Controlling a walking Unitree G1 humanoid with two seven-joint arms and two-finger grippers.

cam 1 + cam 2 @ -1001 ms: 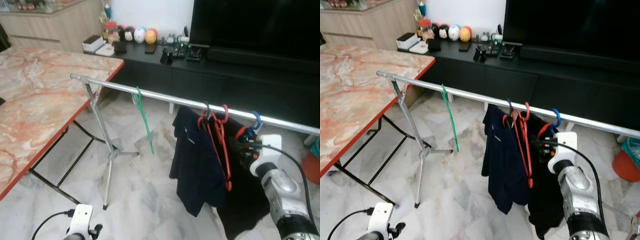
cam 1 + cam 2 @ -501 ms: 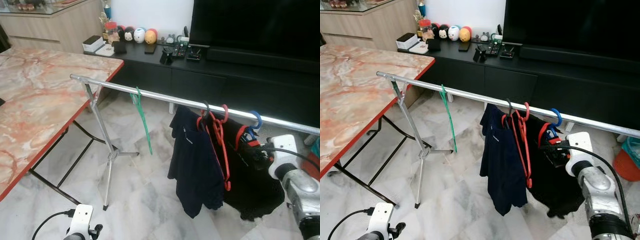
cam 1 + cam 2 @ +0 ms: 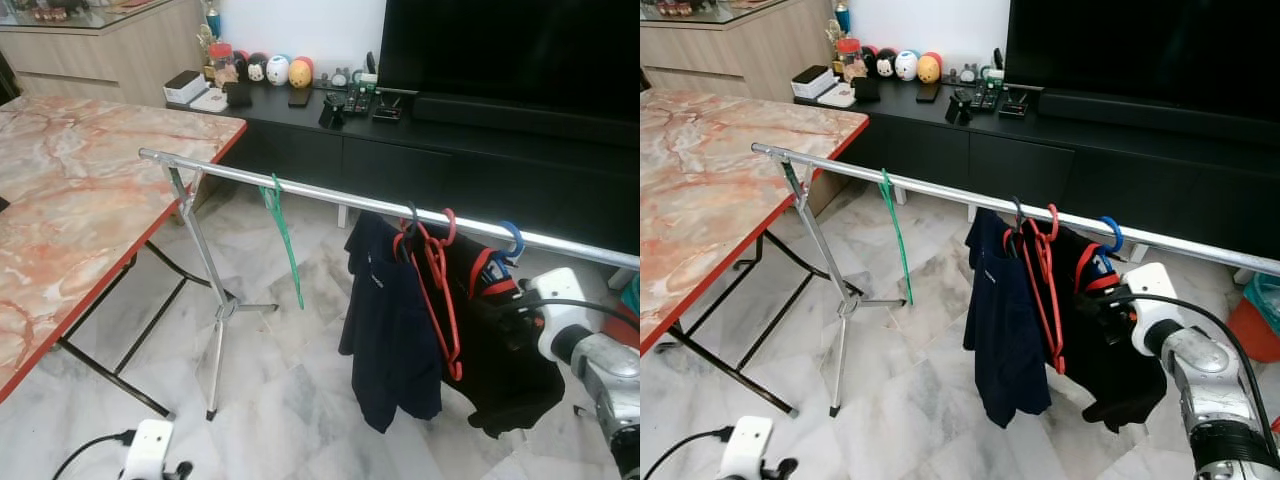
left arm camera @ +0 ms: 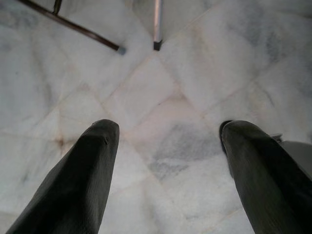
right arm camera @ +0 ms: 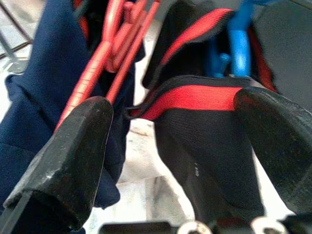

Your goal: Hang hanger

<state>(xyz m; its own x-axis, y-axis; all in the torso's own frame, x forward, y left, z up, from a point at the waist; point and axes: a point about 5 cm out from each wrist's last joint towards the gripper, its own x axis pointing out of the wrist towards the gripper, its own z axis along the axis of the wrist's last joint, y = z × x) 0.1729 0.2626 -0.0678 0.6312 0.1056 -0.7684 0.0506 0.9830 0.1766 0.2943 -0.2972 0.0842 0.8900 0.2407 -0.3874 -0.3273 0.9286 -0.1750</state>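
Two spread right pincer (image 5: 170,146) fingers flank black garment's red-trimmed edge; no legible writing.

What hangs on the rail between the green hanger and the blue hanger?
In the eye views, a navy garment and red hangers hang between the green hanger and blue hanger.

Bare rail (image 3: 330,192) beyond green hanger (image 3: 286,240); garments (image 3: 392,330) crowding its right end.

Silver metal clothes rail (image 3: 300,187) before black TV cabinet (image 3: 420,150); marble-top table (image 3: 70,200) left; green plastic hanger (image 3: 285,235) mid-rail, navy shirt (image 3: 390,320) right, black red-trimmed garment (image 3: 505,350) further right.
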